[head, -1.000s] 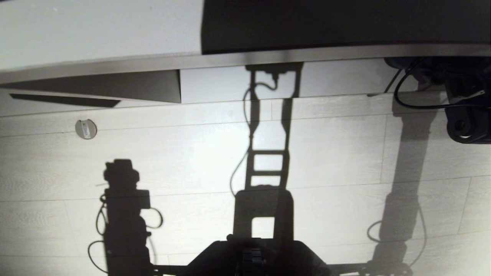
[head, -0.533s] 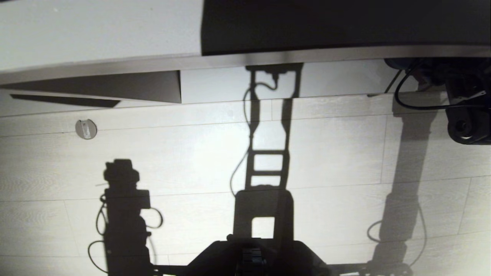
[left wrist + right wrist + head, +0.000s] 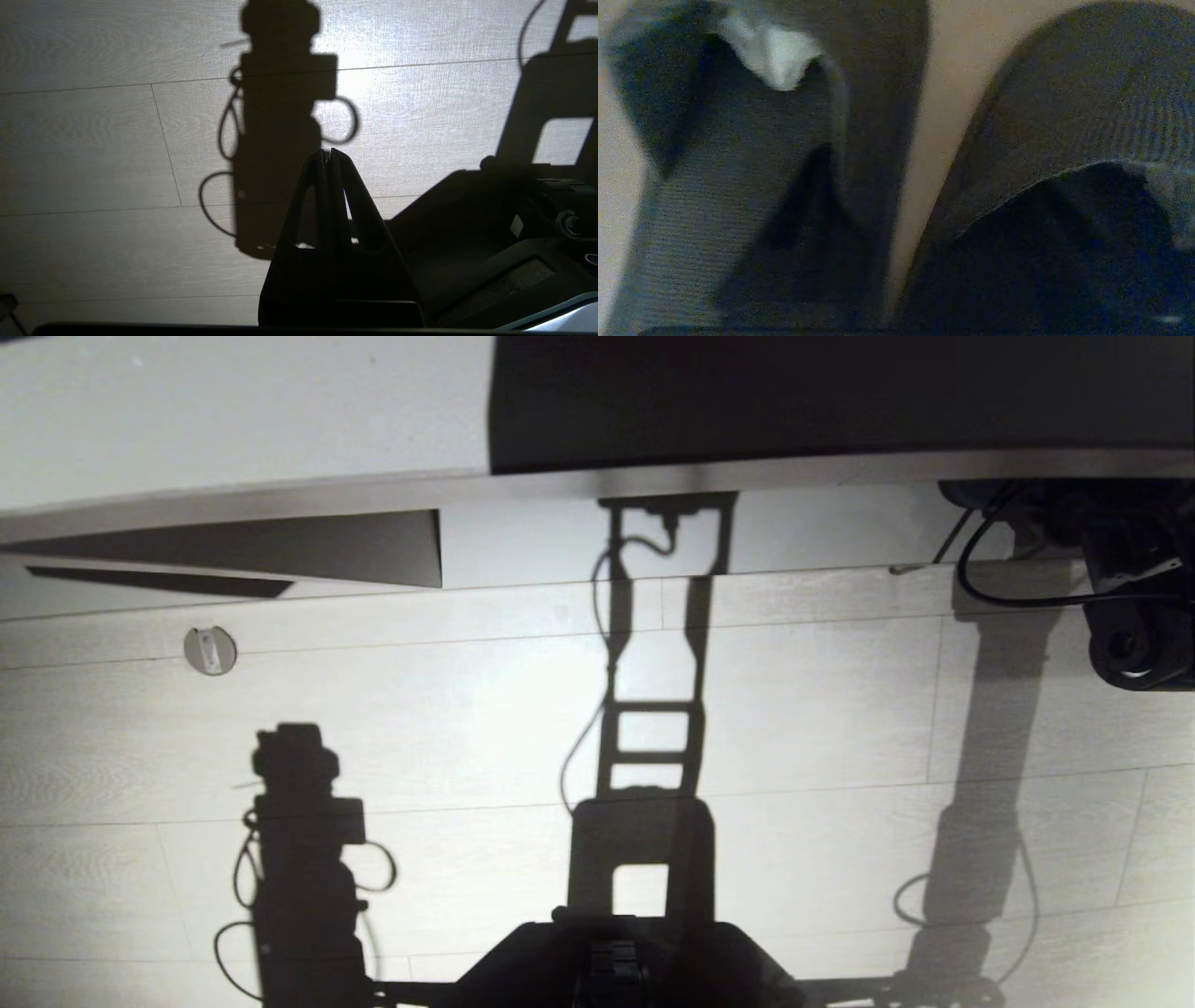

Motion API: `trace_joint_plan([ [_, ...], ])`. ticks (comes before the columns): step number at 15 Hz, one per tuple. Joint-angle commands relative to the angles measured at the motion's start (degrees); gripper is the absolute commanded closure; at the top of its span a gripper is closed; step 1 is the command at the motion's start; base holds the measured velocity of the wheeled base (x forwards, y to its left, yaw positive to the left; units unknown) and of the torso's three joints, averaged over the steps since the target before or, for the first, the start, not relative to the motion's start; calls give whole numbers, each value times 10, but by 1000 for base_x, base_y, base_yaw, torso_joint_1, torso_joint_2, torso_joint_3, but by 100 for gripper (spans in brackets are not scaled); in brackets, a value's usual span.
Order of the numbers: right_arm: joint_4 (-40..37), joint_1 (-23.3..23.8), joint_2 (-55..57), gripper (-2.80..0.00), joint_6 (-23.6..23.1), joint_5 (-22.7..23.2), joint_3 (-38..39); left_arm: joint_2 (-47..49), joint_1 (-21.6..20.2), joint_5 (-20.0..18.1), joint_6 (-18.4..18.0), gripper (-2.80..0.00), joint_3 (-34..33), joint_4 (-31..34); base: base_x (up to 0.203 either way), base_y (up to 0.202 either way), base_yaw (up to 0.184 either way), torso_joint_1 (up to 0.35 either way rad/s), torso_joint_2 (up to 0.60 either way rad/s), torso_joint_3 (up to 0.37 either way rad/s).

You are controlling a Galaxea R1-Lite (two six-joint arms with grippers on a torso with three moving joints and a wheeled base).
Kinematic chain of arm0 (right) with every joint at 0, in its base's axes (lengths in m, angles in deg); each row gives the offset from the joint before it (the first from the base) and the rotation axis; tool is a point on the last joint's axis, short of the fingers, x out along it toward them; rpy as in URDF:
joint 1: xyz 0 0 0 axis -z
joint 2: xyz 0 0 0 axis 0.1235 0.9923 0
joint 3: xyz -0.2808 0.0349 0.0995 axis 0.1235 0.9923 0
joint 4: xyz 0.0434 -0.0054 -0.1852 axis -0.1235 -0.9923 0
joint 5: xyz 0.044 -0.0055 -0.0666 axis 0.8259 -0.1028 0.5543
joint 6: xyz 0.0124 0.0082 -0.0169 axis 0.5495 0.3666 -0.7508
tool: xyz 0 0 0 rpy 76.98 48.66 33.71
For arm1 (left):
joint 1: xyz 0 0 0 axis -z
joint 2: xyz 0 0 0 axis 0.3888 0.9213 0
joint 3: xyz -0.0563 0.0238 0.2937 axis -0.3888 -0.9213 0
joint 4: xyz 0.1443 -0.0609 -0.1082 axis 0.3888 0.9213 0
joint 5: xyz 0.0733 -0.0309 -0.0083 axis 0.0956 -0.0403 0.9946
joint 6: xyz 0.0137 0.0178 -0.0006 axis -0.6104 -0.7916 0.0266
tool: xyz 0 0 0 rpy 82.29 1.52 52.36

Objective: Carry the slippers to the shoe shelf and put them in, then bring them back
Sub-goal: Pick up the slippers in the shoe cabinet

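Floor (image 3: 794, 709): we see it spread before the robot, running under the shelf board (image 3: 280, 499) at the far side.
Round fitting (image 3: 209, 650): on the floor, left, near the board.
Right arm (image 3: 1134, 635): far right, reaching under the board.
Slippers (image 3: 1064, 116): 2, side by side, a gap between them.

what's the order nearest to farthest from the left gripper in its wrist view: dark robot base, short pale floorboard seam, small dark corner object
From the shut left gripper:
1. Dark robot base, close beside it.
2. Short pale floorboard seam, on the opposite side.
3. Small dark corner object, well beyond the seam.
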Motion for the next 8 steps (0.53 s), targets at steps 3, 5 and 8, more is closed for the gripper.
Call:
trace_joint_plan([
  [3, 4, -1, -11, 0, 1, -3, 9, 0, 0, 0, 0, 0, 0, 0, 0, 0, 0, 0, 0, 0],
  [5, 2, -1, -34, 0, 3, -4, 25, 0, 0, 0, 0, 0, 0, 0, 0, 0, 0, 0, 0, 0],
  [8, 3, -3, -54, 0, 4, -4, 49, 0, 0, 0, 0, 0, 0, 0, 0, 0, 0, 0, 0, 0],
])
